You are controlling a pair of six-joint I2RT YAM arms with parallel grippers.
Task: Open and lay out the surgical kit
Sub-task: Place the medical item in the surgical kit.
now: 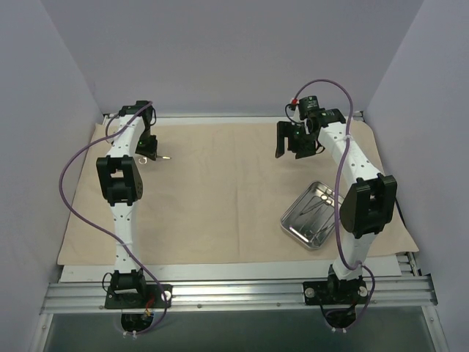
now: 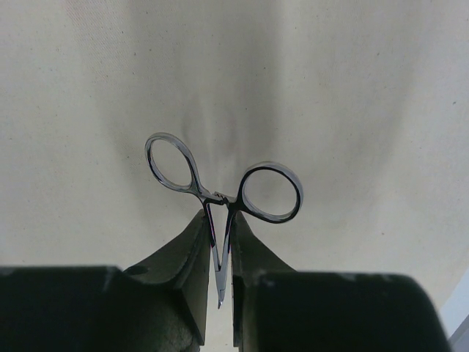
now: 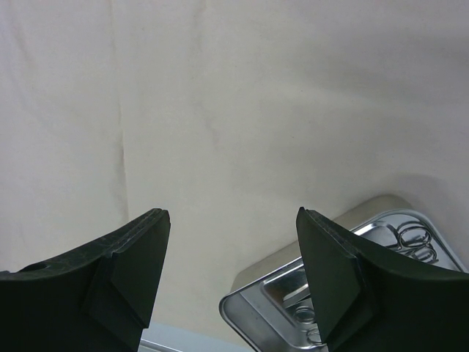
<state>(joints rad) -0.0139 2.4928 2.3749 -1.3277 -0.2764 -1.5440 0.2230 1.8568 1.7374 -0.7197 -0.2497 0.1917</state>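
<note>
On the cloth [image 1: 220,198], the tray [image 1: 297,229] holds instruments [image 3: 410,238]; left tool [image 2: 220,220] grips scissors [image 2: 218,196]; right tool [image 3: 233,214] gapes.

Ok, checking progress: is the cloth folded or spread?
Spread: the cloth lies flat as one open sheet with only faint creases, and the tray rests on it.

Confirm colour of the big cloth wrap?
Plain beige large cloth wrap, no pattern; clearest in top external view.

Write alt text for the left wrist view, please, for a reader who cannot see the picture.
The left gripper is shut on a thin metal scissor-like instrument, clamping its shanks. The two finger rings stick out beyond the dark fingertips. Plain beige cloth fills the background.
</note>
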